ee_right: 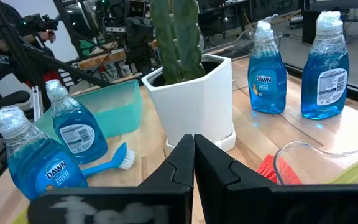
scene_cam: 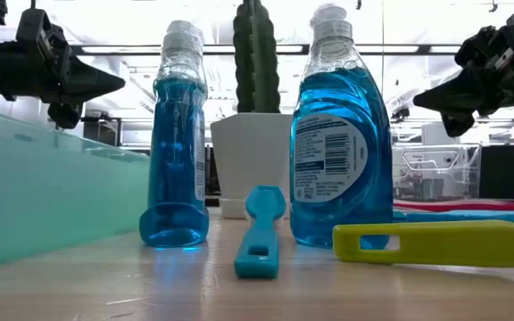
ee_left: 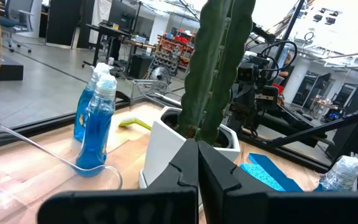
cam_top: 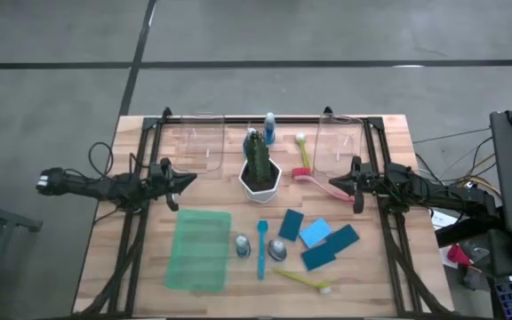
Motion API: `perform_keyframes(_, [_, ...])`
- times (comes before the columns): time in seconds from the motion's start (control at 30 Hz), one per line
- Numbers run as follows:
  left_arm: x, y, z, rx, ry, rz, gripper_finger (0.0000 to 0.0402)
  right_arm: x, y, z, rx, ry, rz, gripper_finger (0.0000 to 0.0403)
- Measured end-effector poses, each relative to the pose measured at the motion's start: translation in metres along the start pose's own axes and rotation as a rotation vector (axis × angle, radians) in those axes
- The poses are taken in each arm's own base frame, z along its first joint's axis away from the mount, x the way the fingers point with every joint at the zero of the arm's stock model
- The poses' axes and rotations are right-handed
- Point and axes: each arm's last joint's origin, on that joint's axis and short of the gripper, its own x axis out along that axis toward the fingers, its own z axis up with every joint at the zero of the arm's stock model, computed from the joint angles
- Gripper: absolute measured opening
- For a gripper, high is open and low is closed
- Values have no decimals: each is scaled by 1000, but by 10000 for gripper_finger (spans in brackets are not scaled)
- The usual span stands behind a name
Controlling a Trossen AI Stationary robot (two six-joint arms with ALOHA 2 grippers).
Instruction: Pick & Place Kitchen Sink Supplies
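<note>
Closest to the low camera lie a yellow brush handle [scene_cam: 435,242] and a blue brush [scene_cam: 259,234], with two blue bottles [scene_cam: 177,143] standing just behind them. Both arms hang above the table, one on each side of the cactus [cam_top: 258,156] in its white pot [cam_top: 261,182], and neither holds anything. The left gripper [cam_top: 188,180] has its fingers pressed together, tip toward the cactus; the right gripper [cam_top: 334,185] is likewise clenched on nothing, tip toward the pot from the other side.

By my reading, no supply has been picked yet. From the right gripper, the pink brush [cam_top: 309,175] lies just beside the fingertips, its long axis running roughly along the gripper's own line, with its end toward the pot (the nearest candidate, I judge). The sponges [cam_top: 316,233] sit nearer the front edge than that gripper, fanned at angles, long axes slanted. The blue brush [cam_top: 261,250] lies between the two bottles [cam_top: 241,246], handle pointing at the front edge, about equally far from both grippers. The green tray [cam_top: 199,249] lies front of the left gripper.
</note>
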Motion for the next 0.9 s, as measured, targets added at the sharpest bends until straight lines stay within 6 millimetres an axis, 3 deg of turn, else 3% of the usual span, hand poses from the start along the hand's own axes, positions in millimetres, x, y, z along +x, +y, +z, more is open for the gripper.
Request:
perform_keyframes(0.27, [0, 0, 0, 0, 0, 0, 0, 0, 0, 0, 10, -1, 0, 9])
perform_keyframes(0.33, [0, 0, 0, 0, 0, 0, 0, 0, 0, 0, 112, 1, 7, 9])
perform_keyframes(0.47, [0, 0, 0, 0, 0, 0, 0, 0, 2, 5, 524, -46, 32, 9])
perform_keyframes(0.53, [0, 0, 0, 0, 0, 0, 0, 0, 2, 6, 639, -50, 37, 8])
perform_keyframes(0.8, [0, 0, 0, 0, 0, 0, 0, 0, 2, 5, 640, -43, 31, 8])
perform_keyframes(0.9, [0, 0, 0, 0, 0, 0, 0, 0, 3, 9, 732, -80, 62, 8])
